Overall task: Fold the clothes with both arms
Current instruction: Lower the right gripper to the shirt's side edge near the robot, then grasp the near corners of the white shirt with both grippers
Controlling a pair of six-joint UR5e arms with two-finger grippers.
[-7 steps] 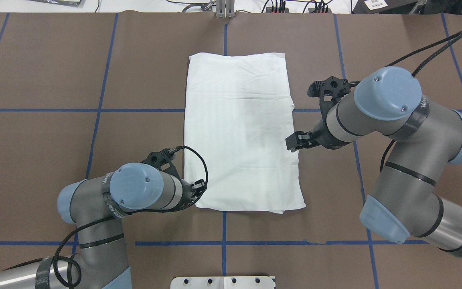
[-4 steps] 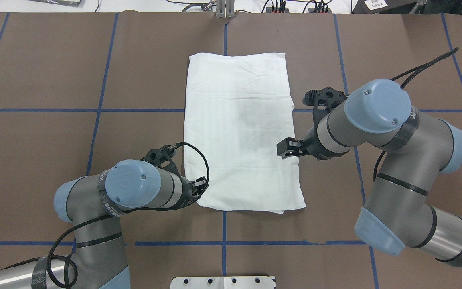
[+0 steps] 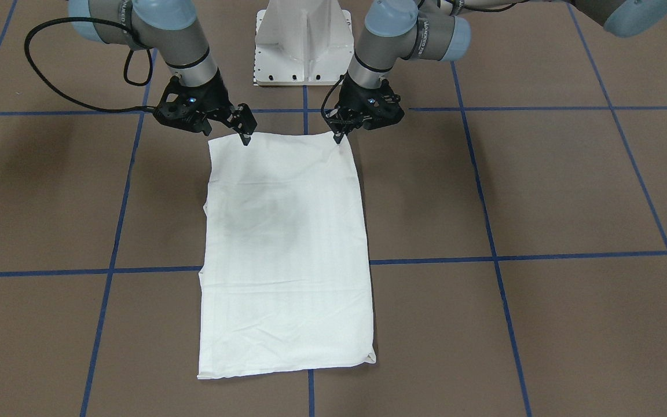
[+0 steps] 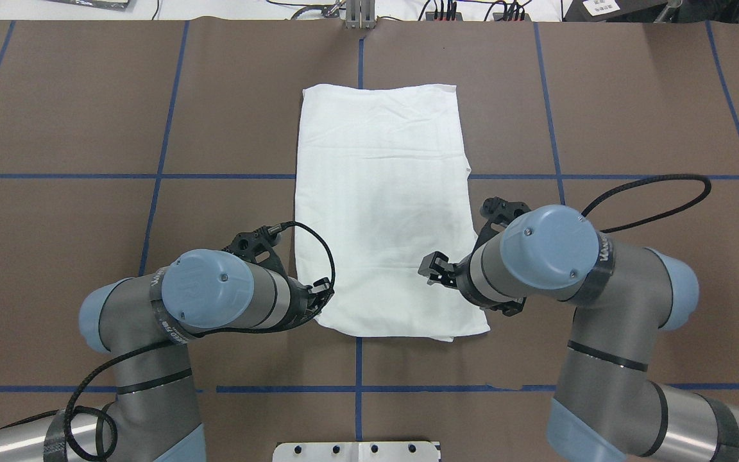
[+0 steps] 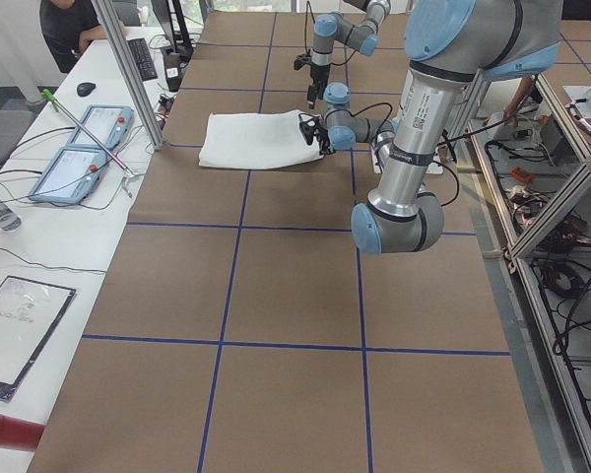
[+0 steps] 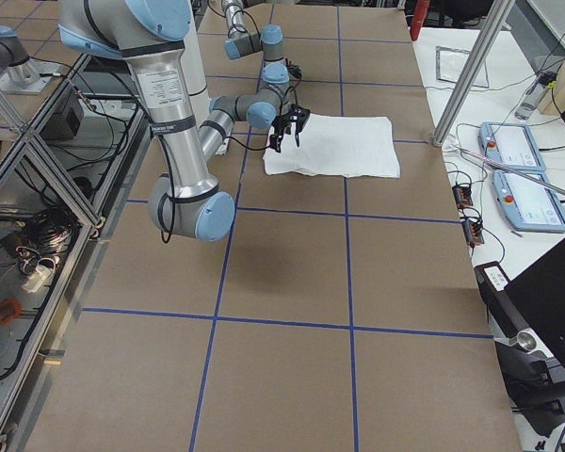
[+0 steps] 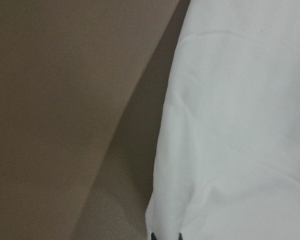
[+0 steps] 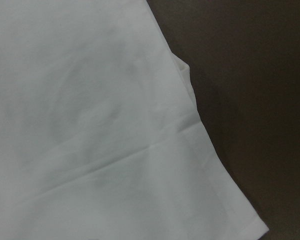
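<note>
Shirt (image 4: 382, 212) corner pinched by left end effector (image 3: 339, 138); right end effector (image 3: 245, 139) over near edge, wide open.

Bright, even overhead light, soft shadow beside the shirt (image 7: 240, 100); both wrist views dim and blurred.

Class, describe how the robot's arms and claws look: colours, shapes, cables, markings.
The left arm and right arm are grey and silver tubes with light-blue joint caps and white lettering. The left claw and right claw are black, two-fingered, each trailing a black cable.
</note>
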